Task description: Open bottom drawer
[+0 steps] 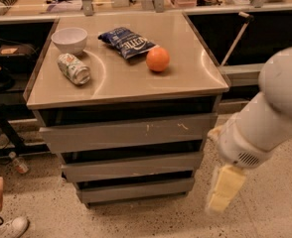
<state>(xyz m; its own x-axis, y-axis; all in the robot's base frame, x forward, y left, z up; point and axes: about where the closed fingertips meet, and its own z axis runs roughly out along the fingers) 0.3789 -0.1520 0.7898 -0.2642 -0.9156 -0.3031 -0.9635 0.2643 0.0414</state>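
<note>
I'm approaching: my gripper (225,188) hangs right of the bottom drawer (136,190), not touching; parted or together, I cannot tell. Next, I should catch its front edge.

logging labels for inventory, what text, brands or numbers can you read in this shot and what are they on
No text here can be quoted.
On the blue chip bag: white lettering, too blurred to read.
On the can lying on its side: a printed label, too blurred to read.
On the bottom drawer: plain front, no text.
On the gripper, low to the right of the bottom drawer: no markings seen.
</note>
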